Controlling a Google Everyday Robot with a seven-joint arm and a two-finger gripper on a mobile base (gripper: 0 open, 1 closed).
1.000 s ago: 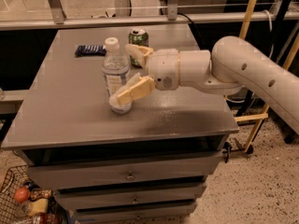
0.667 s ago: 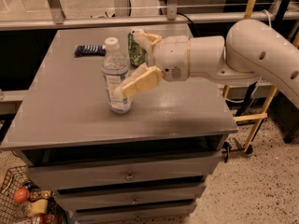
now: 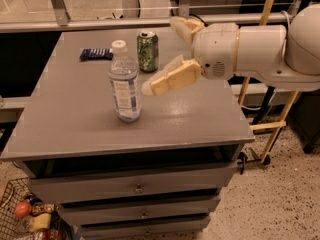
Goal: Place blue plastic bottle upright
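Blue plastic bottle (image 3: 124, 84): upright on counter (image 3: 200, 119), just beyond the lower jaw's tip, apart.
Gripper (image 3: 162, 54): jaws spread wide, holding nothing.
Handling: probably light, thin-walled, slippery; grip the labelled midsection gently.

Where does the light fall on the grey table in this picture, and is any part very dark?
Camera view: a pale sheen of glare lies on the table to the right of the upright blue plastic bottle, below the open gripper, which hangs beside the bottle without touching it; the gap under the table top is in deep shadow; the floor behind is brightly lit.
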